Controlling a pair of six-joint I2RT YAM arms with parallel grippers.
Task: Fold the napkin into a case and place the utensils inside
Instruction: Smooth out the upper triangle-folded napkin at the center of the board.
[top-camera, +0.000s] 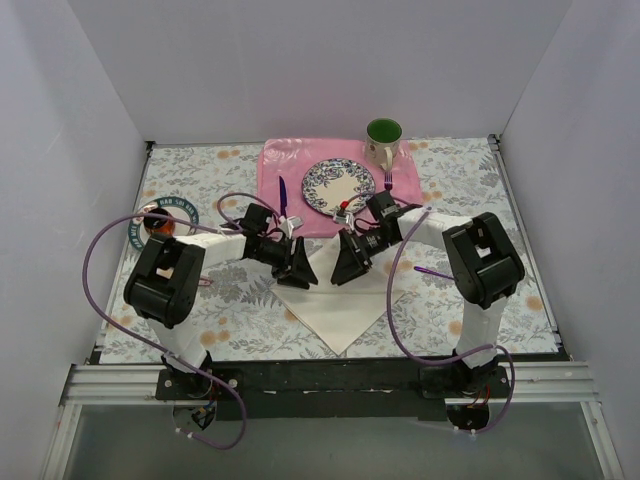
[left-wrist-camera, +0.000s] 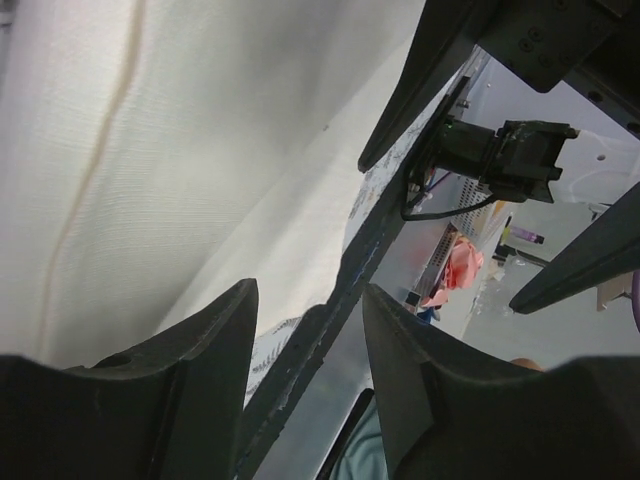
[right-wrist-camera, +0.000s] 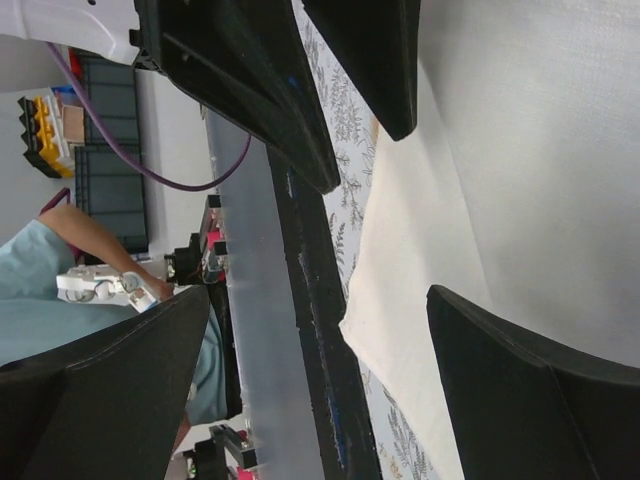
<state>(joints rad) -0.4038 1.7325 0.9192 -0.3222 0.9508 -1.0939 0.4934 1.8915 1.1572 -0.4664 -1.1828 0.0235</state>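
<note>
Top view, nearest: arm bases at the near edge. Beyond them, napkin (top-camera: 340, 310) spread as a flat diamond on the surface (top-camera: 200, 290), not yet a case; folding step judged barely begun. Left gripper (top-camera: 297, 270) and right gripper (top-camera: 350, 265) low over its far part, close together. Behind: pink placemat (top-camera: 290, 160) carrying plate (top-camera: 312, 180), knife (top-camera: 283, 195) and fork (top-camera: 388, 180), plus mug (top-camera: 383, 140). Utensils not made out with certainty.

Left wrist view: about half open, nothing seen held, cloth alongside.

Right wrist view: fully open, empty, above the cloth edge.

Next: pinch one edge, then fold across. Avoid crowding the neighbouring gripper.
</note>
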